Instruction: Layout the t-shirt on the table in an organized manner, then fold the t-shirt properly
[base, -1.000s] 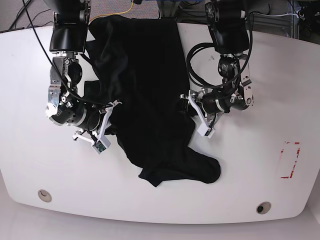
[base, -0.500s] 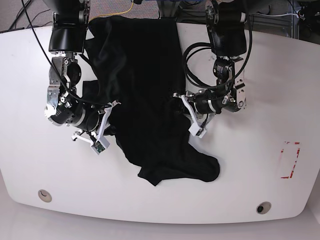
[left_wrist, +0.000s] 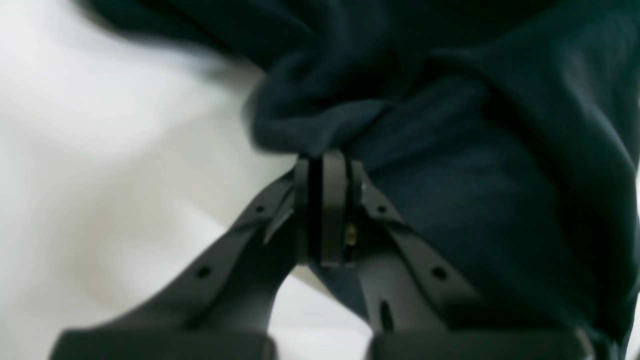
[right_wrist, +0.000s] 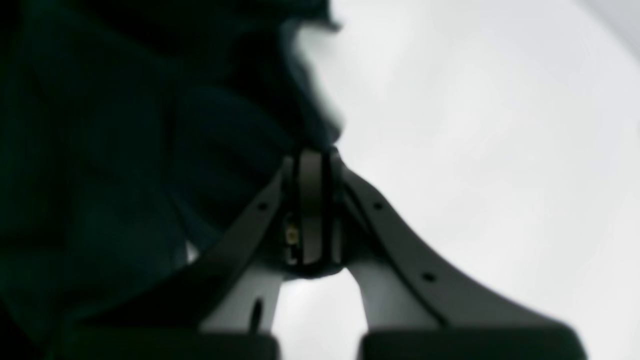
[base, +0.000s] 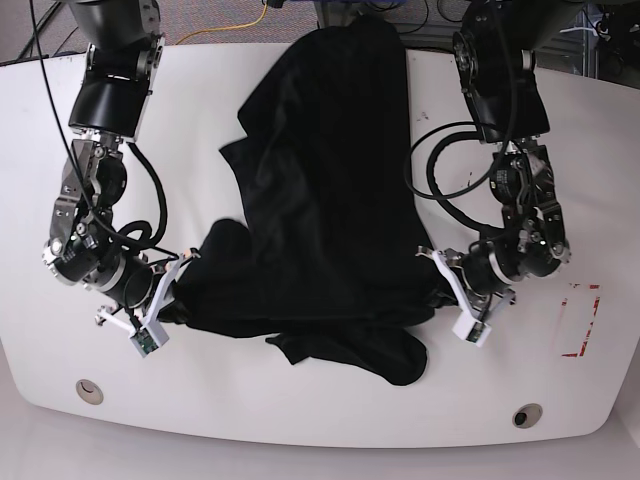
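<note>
Both hands, left & right, each pinching black t-shirt edge, table below.

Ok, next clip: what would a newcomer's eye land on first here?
The black t-shirt, a big dark mass bunched down the middle of the glossy white table from its far edge toward the near one. Next, the two arms flanking it: the left gripper and right gripper each have their jaws shut on a fold at the cloth's side edges.
</note>
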